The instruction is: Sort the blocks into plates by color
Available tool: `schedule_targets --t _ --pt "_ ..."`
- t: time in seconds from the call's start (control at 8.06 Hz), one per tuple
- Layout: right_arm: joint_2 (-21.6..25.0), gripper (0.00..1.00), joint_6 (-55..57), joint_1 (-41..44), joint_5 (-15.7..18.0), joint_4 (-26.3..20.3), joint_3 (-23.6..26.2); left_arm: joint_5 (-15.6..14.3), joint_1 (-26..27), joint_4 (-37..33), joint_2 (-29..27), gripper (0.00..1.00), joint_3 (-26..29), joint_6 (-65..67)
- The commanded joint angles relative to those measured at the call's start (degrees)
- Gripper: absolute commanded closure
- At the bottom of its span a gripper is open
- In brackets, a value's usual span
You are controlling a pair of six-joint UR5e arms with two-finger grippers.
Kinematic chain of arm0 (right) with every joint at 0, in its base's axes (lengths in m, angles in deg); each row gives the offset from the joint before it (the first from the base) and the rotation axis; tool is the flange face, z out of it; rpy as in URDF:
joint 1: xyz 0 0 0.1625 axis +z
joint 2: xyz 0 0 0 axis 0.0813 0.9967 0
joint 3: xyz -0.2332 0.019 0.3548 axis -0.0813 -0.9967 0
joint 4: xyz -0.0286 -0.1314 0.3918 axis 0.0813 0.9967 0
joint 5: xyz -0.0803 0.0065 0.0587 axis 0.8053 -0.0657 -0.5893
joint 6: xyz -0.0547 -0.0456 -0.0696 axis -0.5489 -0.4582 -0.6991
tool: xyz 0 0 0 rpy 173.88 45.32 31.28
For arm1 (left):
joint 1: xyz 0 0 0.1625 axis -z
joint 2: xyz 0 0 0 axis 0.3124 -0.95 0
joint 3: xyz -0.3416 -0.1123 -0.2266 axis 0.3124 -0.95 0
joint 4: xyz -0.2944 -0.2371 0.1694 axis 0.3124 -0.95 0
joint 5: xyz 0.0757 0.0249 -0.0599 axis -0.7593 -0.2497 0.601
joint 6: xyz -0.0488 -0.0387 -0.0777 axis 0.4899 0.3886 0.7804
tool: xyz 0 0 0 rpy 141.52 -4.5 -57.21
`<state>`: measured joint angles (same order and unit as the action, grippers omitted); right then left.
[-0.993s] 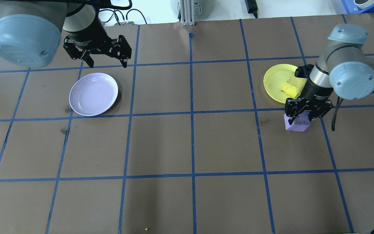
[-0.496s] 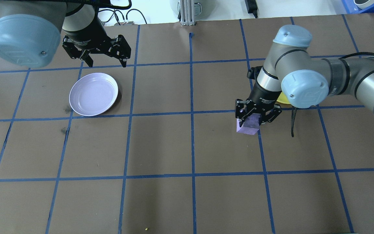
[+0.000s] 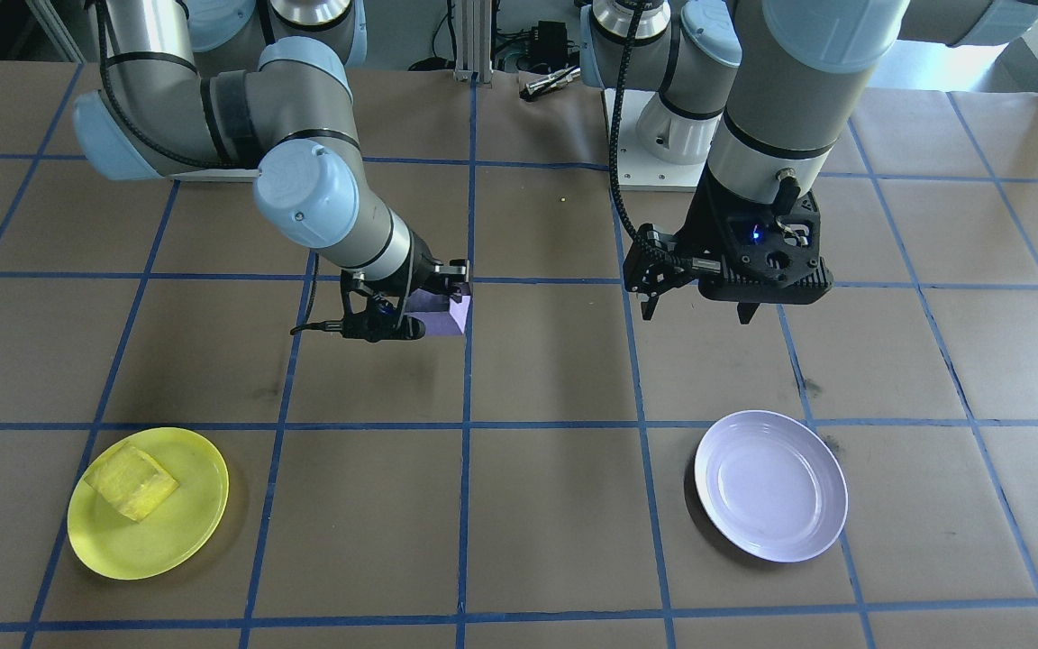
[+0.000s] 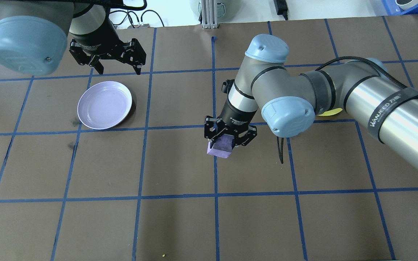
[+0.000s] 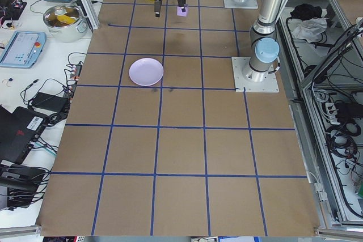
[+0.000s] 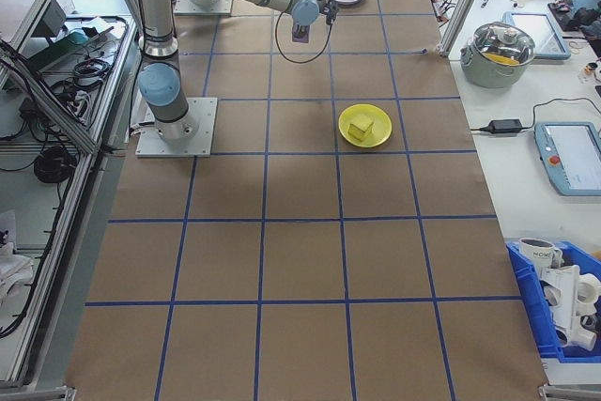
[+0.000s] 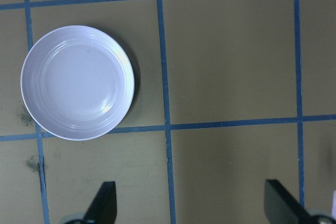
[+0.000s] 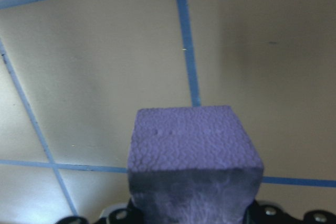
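Overhead exterior: my right gripper (image 4: 230,136) clamps the purple foam cube (image 4: 220,148), far from the pale lavender plastic plate (image 4: 104,105); left gripper (image 4: 108,57) gapes beside it. I fear mid-carry slippage.

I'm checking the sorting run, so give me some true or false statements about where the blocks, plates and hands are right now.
1. The right hand holds the purple block. True.
2. The yellow block lies on the lavender plate. False: it lies on the yellow plate.
3. The lavender plate has nothing on it. True.
4. The left hand is shut on a block. False: it is open and holds nothing, up near the lavender plate.
5. The purple block rests on the table. False: the front view shows it held above the table.
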<state>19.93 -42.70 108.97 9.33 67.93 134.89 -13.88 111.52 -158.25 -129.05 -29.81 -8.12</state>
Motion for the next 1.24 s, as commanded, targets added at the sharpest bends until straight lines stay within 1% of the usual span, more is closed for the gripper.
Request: schedule_targets --t 0.0,0.12,0.25,0.37,0.5,0.62,0.87,0.99,1.12 --pt "-2.6 0.53 5.17 8.07 -5.52 9.06 -0.48 -0.01 -0.06 0.49 -0.03 0.0 0.01 -0.18" --pt "-4.62 0.48 8.67 10.63 -4.91 13.11 -0.57 -0.01 -0.06 0.75 -0.2 0.0 0.01 -0.18" --pt "-5.59 0.45 9.22 11.35 -4.65 14.28 -0.57 -0.01 -0.06 0.76 -0.12 0.0 0.01 -0.18" --pt "-5.43 0.25 9.4 11.35 -3.77 14.99 -1.0 -0.01 0.02 0.76 -0.11 0.0 0.01 -0.27" --pt "-5.52 0.01 9.84 11.35 -0.28 14.13 -2.22 -0.09 -0.06 0.76 -0.03 0.0 0.01 -0.27" --pt "-5.52 0.0 8.89 10.22 0.53 14.2 -3.19 -0.01 -0.15 0.76 -0.03 0.0 0.01 -0.27" --pt "-5.17 0.0 8.61 7.5 0.54 13.94 -4.43 -0.01 -0.15 0.84 -0.11 0.0 0.01 -0.27" --pt "-4.03 0.0 8.26 5.05 1.67 12.2 -4.52 -0.01 -0.15 0.84 -0.11 0.0 0.01 -0.27" --pt "-1.06 0.0 6.52 1.55 6.04 7.05 -4.52 0.08 -0.06 0.84 -0.2 0.0 -0.08 -0.18"
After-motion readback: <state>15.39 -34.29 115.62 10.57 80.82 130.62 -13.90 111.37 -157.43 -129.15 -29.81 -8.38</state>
